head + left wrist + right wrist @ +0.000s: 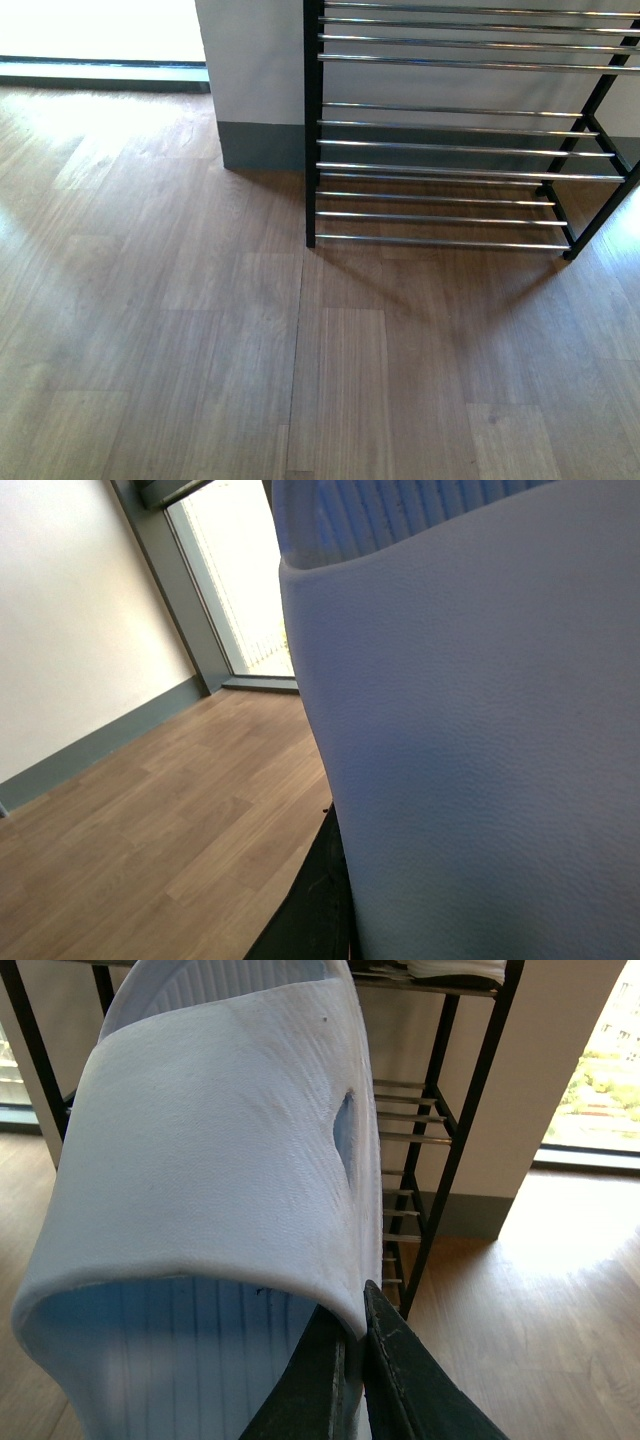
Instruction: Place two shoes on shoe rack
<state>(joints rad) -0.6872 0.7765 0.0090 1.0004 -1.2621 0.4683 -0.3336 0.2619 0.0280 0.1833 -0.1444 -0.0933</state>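
Right wrist view: pale blue-white rubber slide sandal (210,1160), strap edge pinched between the closed dark fingers of the right gripper (357,1315), near the tall black-framed shoe rack with chrome bars (440,1140). Left wrist view: second pale rubber slide sandal (470,730) against one dark finger of the left gripper (315,900); closure not discernible. Front view: rack's lower tiers on brown wood-plank floor (150,330).
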